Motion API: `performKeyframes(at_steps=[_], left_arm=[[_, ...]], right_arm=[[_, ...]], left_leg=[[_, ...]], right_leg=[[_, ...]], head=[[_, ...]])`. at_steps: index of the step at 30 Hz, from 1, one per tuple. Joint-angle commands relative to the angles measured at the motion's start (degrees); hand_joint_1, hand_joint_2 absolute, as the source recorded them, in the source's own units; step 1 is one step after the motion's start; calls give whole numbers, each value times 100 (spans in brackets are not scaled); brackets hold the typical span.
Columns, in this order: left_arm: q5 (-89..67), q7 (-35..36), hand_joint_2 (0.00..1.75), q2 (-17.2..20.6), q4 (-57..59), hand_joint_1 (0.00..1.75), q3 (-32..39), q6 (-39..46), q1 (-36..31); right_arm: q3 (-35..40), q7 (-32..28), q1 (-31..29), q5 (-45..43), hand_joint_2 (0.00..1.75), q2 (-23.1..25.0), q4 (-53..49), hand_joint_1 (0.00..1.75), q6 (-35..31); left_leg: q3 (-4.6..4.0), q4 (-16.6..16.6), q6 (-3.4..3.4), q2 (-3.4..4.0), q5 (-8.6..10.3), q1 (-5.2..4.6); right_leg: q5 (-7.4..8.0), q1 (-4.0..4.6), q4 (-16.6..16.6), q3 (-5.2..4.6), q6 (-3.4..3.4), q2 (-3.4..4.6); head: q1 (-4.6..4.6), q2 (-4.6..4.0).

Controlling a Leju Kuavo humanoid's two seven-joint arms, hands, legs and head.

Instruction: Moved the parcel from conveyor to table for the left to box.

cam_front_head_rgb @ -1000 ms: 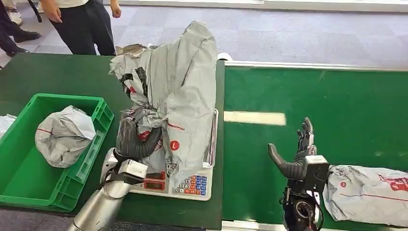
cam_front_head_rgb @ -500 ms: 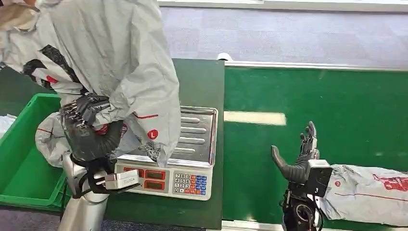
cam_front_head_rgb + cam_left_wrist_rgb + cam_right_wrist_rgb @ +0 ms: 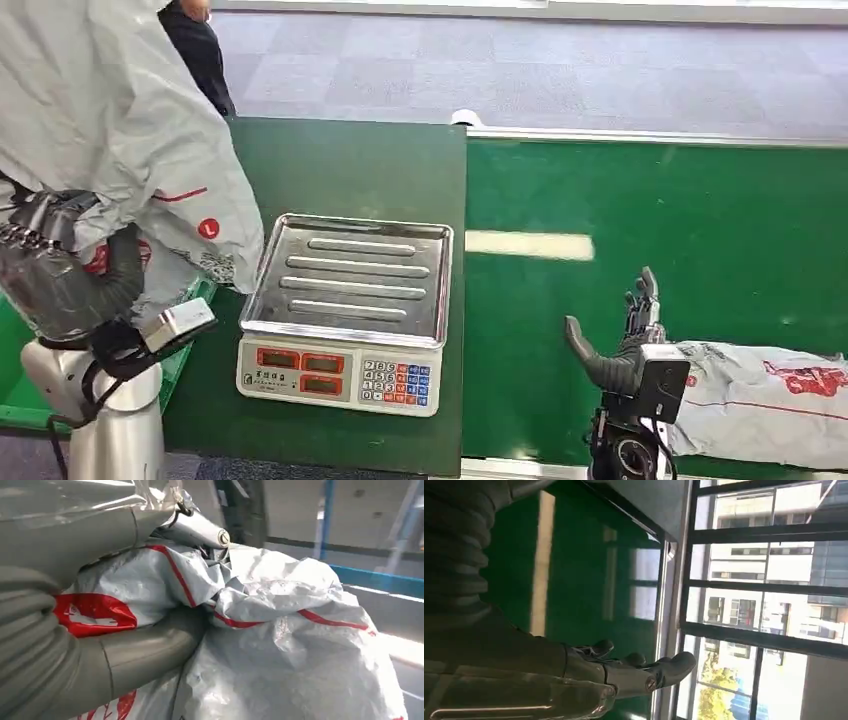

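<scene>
Up close, left hand (image 3: 115,650) gripping grey parcel (image 3: 280,645), overhead, right hand (image 3: 622,335) spread above conveyor (image 3: 700,230).

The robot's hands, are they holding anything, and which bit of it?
The left hand holds the grey parcel by its bunched-up lower part, lifted above the table. The right hand is open and holds nothing.
</scene>
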Motion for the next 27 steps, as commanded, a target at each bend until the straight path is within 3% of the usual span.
performKeyframes(at_steps=[1, 14, 18, 21, 26, 27], left_arm=[[-157, 2, 175, -76, 926, 175, 1146, 18, -263], [-182, 2, 175, -74, 1007, 175, 1214, 18, -307], [-583, 37, 175, -103, 2526, 175, 2654, 18, -994], [-784, 1099, 175, 420, 3389, 175, 2551, 18, -1021], [-1123, 2349, 175, 770, 3905, 175, 2306, 18, -1038], [-1305, 2916, 175, 1022, 4432, 175, 2128, 18, -1159]], right_arm=[[78, 30, -56, -5, 175, -107, 48, 0, -6], [80, 33, -60, -4, 175, -108, 50, 0, -7], [56, 91, -79, 21, 175, -70, 31, 0, -7], [68, 121, -120, 56, 175, -63, 79, 0, -28], [45, 136, -108, 65, 175, -64, 62, 0, -37], [35, 146, -105, 71, 175, -50, 41, 0, -43]], left_leg=[[10, -9, 8, 0, 4, -5], [6, -7, 10, -4, 4, -4], [17, -18, 11, -5, 10, -8], [25, -23, 7, 10, 9, -9], [17, -12, 7, 0, 5, -5], [16, -9, 6, -2, 4, -5]], right_leg=[[1, -2, -4, 7, -9, -3], [1, -1, -3, 5, -10, -8], [5, -3, -9, 12, -14, -10], [7, -5, -9, 15, -13, 8], [0, -2, -4, 12, -10, -4], [-1, -2, -2, 11, -6, -5]], head=[[-2, 0], [-2, 0], [-2, 0], [-2, 0], [0, 0], [-2, 0]])
